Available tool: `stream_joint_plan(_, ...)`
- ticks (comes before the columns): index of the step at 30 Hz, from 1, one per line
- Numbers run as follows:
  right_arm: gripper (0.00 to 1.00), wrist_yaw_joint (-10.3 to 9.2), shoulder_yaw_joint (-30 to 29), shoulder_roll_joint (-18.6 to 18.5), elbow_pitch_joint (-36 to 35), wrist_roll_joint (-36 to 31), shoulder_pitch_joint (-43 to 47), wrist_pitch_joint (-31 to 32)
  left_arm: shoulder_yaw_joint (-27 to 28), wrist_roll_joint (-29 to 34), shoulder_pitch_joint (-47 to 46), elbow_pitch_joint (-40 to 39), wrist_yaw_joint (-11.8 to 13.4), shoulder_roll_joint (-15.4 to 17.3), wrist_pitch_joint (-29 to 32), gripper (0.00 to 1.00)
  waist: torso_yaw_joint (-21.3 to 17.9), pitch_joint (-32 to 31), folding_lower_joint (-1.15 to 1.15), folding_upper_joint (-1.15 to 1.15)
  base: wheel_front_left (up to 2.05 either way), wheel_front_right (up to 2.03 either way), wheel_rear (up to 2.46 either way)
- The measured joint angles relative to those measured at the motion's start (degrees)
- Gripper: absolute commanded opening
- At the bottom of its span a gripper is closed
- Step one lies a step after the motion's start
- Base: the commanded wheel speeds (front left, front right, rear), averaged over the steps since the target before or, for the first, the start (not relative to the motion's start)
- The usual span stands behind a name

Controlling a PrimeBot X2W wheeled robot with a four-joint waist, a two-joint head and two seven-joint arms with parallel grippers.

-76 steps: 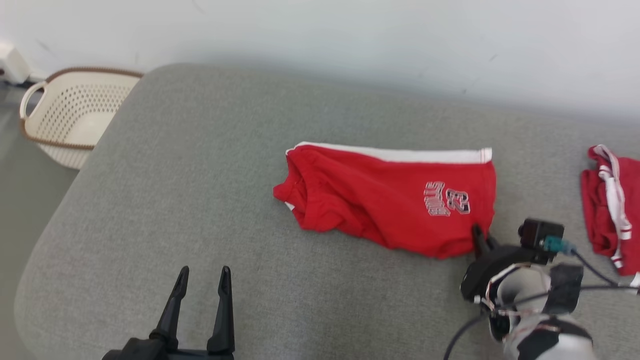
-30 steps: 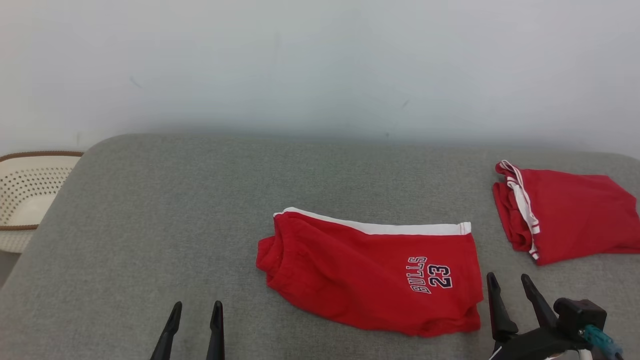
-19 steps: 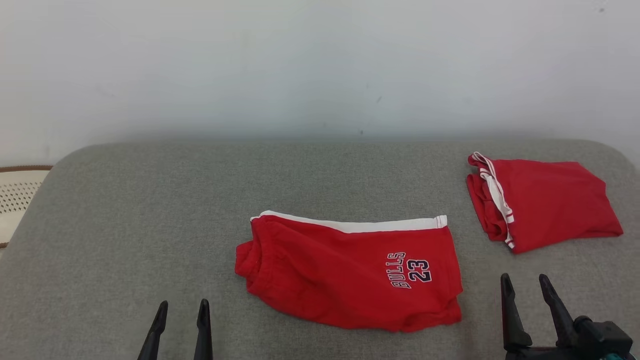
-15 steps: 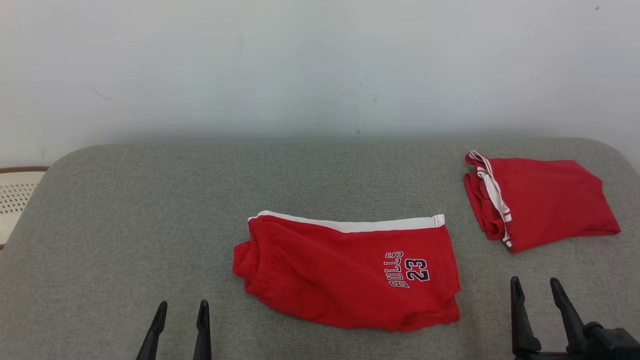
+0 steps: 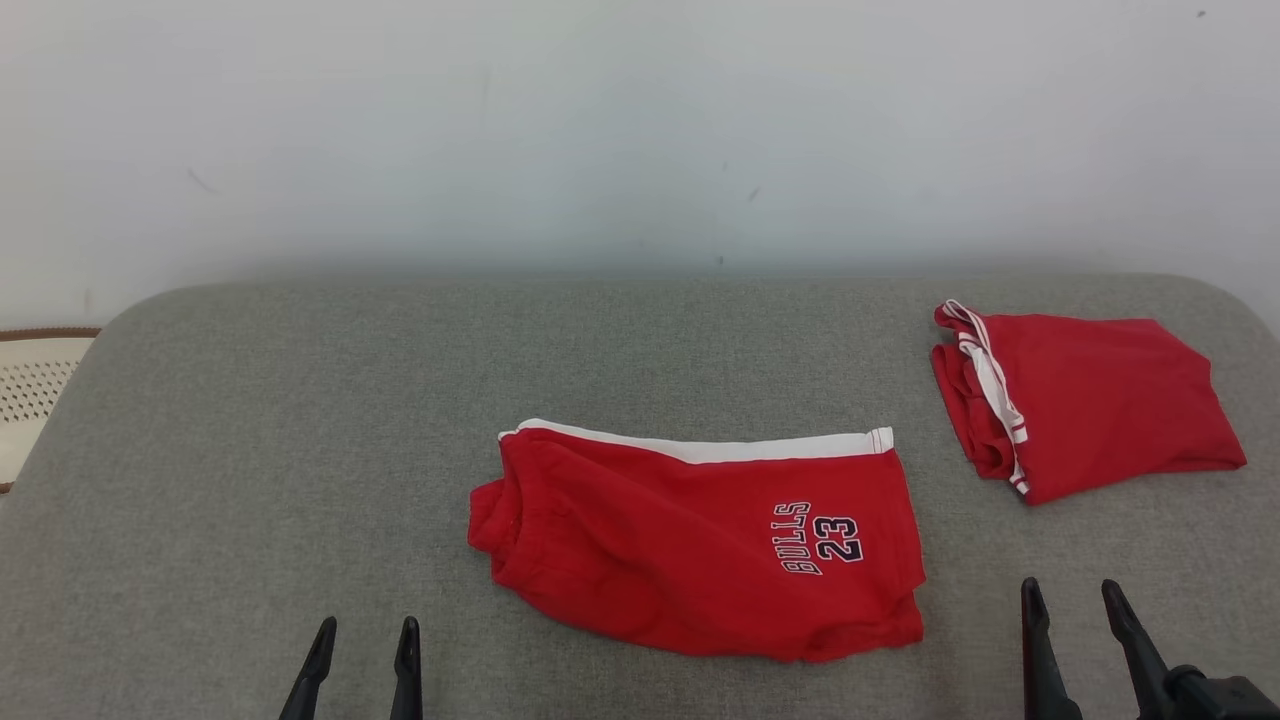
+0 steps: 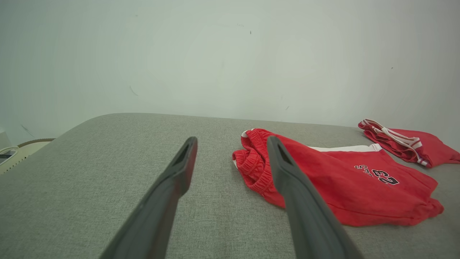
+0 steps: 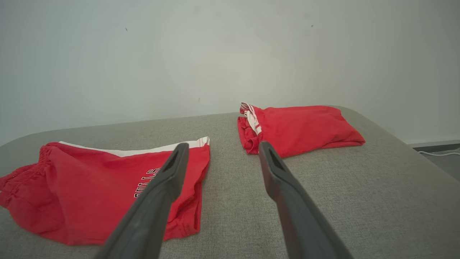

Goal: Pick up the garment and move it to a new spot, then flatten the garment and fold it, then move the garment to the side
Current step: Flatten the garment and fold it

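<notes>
Grey woven fabric covers the broad padded surface (image 5: 300, 420), which runs back to a plain pale wall (image 5: 600, 130). Folded red shorts (image 5: 680, 540) lie flat on it, a little right of the middle and toward the near edge. Their gathered waistband (image 5: 492, 520) is at the left end, a white band (image 5: 700, 448) runs along the far edge, and a dark "BULLS 23" print (image 5: 820, 538) sits near the right end. A second red garment (image 5: 1100, 400) with white-striped trim lies folded farther back on the right, well apart from the shorts. At the far left, beyond the surface's rounded corner, the rim of a perforated cream basket (image 5: 30, 390) shows. The left gripper (image 5: 367, 625) hangs at the near edge, left of the shorts, its two dark fingers spread apart with nothing between them. The right gripper (image 5: 1071, 588) is at the near right, just beside the shorts' right end without touching them, its fingers likewise apart and empty. In the right wrist view a pale cable (image 7: 438, 153) lies on the floor past the surface's right end.
</notes>
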Motion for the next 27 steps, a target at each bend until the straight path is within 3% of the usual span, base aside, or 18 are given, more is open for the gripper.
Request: stream_joint_plan(27, 1.0, 0.0, 2.6, -0.4, 0.3, -0.2, 0.1, 1.7, -1.3, 0.6, 0.0, 0.7, 0.4, 0.4, 0.0, 1.0, 0.0, 0.3, 0.0, 0.0, 0.0, 0.0, 0.0)
